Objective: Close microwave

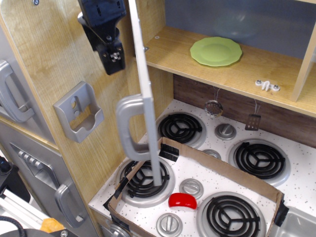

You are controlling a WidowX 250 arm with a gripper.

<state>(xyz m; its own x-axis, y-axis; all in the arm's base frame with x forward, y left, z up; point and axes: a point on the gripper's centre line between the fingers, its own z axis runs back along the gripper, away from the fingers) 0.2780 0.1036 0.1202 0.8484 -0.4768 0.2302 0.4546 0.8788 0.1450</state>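
One microwave door, seen almost edge-on, swung out from its hinge at upper left; window not visible from this angle. One curved silver handle on its outer face, pointing toward the left edge. Microwave compartment to the right of the door, mostly in view.

One gripper, black, at the top, just left of the door's upper part; contact with door hard to judge. Jaws: cannot tell whether apart or together, fingertips not distinguishable.

One grey wall holder on the wooden side panel. Two grey handles at far left, partly cut off.

Four stove burners; front-left one partly hidden by door. One cardboard tray. One red piece. One green plate on shelf. Two small utensils hanging on the back wall.
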